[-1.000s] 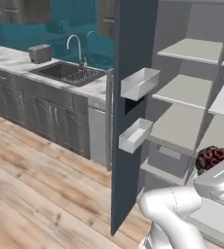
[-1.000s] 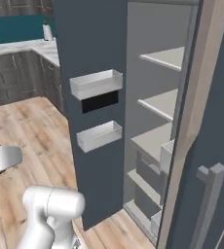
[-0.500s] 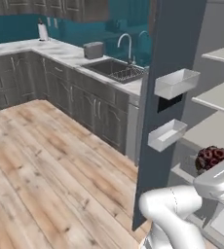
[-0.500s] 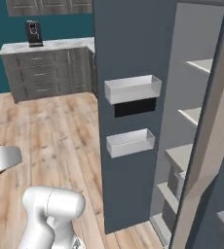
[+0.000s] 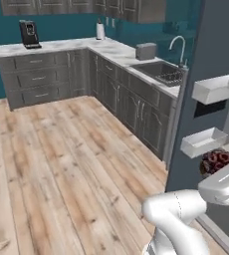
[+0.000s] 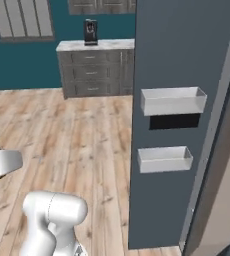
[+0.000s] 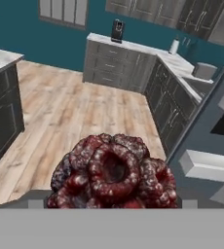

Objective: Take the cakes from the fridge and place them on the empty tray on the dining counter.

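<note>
The views have swung left since a second ago — base turning, more pale wood-plank floor (image 5: 61,164) open ahead. The tall slate-blue fridge (image 6: 182,75) door edge stays close on the right. The round dark red-brown cake (image 7: 113,174) sits in the claw, jaws spread wide around it

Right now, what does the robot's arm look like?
The arm is smooth, glossy white and rounded, like fat tubes joined at curved elbows. Its upper part is a white, blocky, slanted piece with a darker grey underside. In the right base view, the arm looks the same plain white. No cables show.
</note>
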You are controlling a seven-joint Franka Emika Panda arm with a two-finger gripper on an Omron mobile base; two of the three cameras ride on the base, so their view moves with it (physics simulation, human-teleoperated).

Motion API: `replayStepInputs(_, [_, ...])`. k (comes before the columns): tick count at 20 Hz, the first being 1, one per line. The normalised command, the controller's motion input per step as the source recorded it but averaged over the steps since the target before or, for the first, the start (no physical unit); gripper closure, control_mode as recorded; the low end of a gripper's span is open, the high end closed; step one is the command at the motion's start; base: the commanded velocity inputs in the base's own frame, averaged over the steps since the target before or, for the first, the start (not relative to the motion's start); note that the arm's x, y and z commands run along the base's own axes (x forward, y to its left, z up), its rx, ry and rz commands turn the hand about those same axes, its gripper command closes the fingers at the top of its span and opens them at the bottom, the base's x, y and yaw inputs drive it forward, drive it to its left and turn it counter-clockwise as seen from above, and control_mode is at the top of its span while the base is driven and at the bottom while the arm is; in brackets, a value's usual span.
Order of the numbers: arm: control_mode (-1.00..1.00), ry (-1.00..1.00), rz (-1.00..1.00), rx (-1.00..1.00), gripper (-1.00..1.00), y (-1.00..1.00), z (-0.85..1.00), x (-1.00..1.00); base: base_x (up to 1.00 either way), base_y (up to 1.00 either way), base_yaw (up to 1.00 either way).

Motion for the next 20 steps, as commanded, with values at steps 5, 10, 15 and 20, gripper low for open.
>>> replayStepInputs(5, [1.0,0.0,0.0,0.0,1.0,0.0,0.0,0.0,-0.21,0.01,0.39])
replayStepInputs(10, [1.0,0.0,0.0,0.0,1.0,0.0,0.0,0.0,-0.29,0.38,0.25])
replayStepInputs(15, [1.0,0.0,0.0,0.0,1.0,0.0,0.0,0.0,-0.19,0.77,0.11])
replayStepInputs(20, [1.0,0.0,0.0,0.0,1.0,0.0,0.0,0.0,-0.02,1.0,0.03])
